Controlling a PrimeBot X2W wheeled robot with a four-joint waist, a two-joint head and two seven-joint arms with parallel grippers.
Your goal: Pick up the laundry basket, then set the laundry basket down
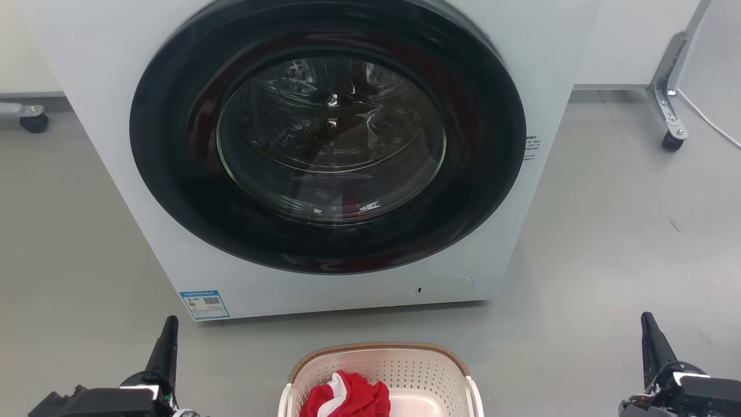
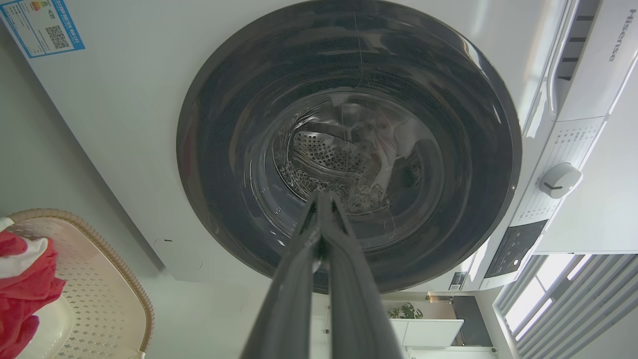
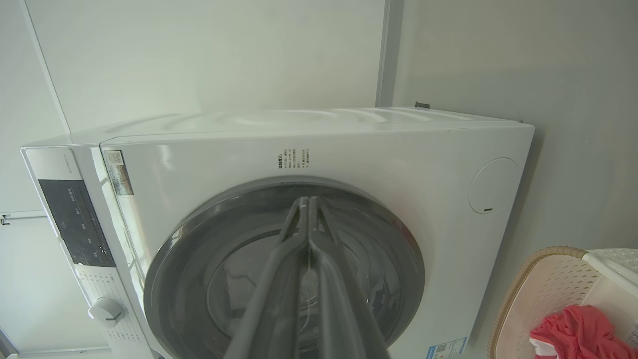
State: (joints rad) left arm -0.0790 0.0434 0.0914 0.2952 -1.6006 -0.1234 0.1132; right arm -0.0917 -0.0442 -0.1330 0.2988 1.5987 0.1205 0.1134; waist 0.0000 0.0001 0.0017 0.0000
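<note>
The laundry basket (image 1: 405,362), cream-white and perforated with a brown woven-look rim, stands on the floor at the bottom middle of the head view, just before the washing machine. A red and white garment (image 1: 347,397) lies in it. The basket (image 2: 94,279) sits at the lower left of the left wrist view and the basket (image 3: 543,284) at the lower right of the right wrist view. My left gripper (image 1: 169,324) is to the basket's left, shut and empty. My right gripper (image 1: 647,319) is to its right, also shut and empty. Both are well apart from the basket, fingers pointing at the machine.
A white front-loading washing machine (image 1: 104,87) with a closed dark round door (image 1: 330,139) fills the space ahead. Grey floor (image 1: 608,243) lies on both sides. A wheeled metal leg (image 1: 668,98) stands at the far right and a caster (image 1: 33,121) at the far left.
</note>
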